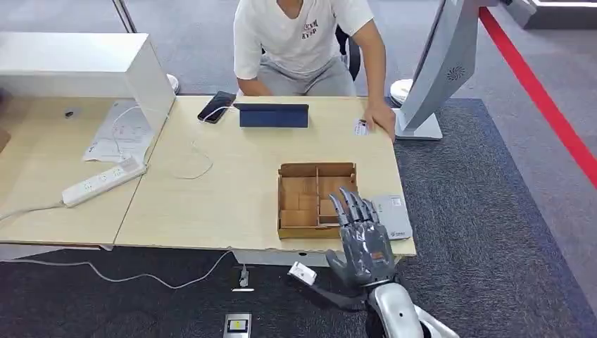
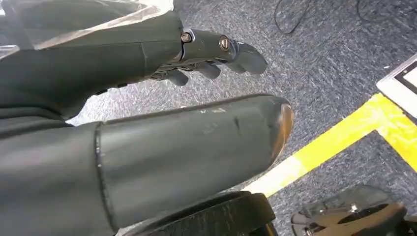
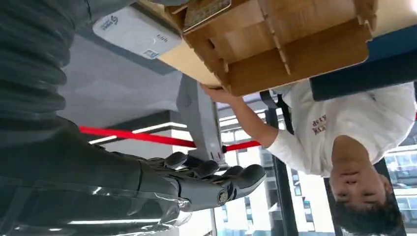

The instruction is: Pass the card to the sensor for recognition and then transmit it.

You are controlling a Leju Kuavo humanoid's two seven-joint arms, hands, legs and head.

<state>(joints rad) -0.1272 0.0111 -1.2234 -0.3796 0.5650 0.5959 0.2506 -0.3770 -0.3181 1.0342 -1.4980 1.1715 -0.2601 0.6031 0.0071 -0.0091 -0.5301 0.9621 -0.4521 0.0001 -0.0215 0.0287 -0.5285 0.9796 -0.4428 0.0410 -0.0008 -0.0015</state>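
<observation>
Head view shows the right hand empty, fingers spread, by the cardboard tray; reaching past it toward the distant card risks knocking the tray; left hand unclear.

**Around the table: what you have beyond the task**

At the top centre of the head view you see a person in a white T-shirt seated at the far edge of the table. Just before them stands a dark blue tablet case, with a black phone to its left. Lower centre sits a cardboard divider box, split into compartments. To the left you have a white power strip, papers above it, and a white box in the upper left. A red barrier belt runs down the upper right. In the left wrist view, yellow floor tape crosses grey carpet.
</observation>
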